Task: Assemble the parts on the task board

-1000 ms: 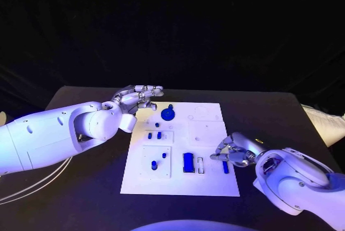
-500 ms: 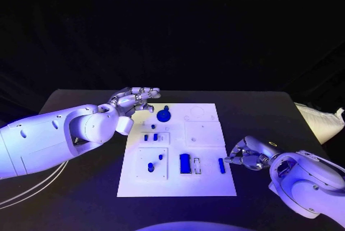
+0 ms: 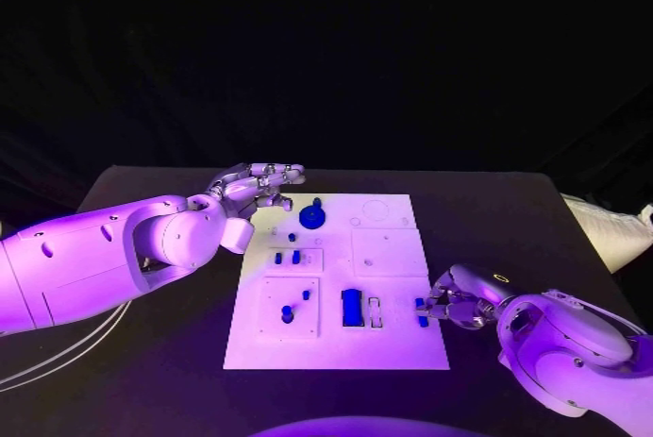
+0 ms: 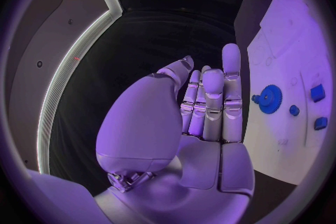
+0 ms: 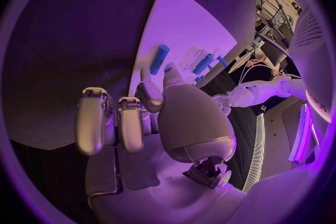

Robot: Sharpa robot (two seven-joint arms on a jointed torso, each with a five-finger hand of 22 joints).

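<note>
The right hand [image 3: 456, 300] sits at the right edge of the task board [image 3: 394, 343], near its near end, with its fingers curled downward. From the head view its fingertips come right up to a slim blue peg [image 3: 422, 311] lying on the board, but whether they pinch it I cannot tell. In the right wrist view the same hand [image 5: 150, 117] shows its fingers bent in with the peg [image 5: 159, 59] lying just beyond them on the white surface, apparently apart from them.

The left hand [image 3: 259, 187] hovers over the far left corner of the board, holding nothing, its fingers close together and nearly straight; the left wrist view shows that hand [image 4: 203, 117] flat and bare.

Just right of the left hand, a blue gear [image 3: 313, 216] lies on the board's far part. Nearer, two small blue pieces [image 3: 287, 258] stand side by side in a square outline on the left side. Near of them, two more small blue pieces [image 3: 289, 313] sit in a larger square. A wider blue block [image 3: 353, 308] lies mid-board, left of the peg, with a pale slot between them. The board rests on the black table [image 3: 517, 220].
</note>
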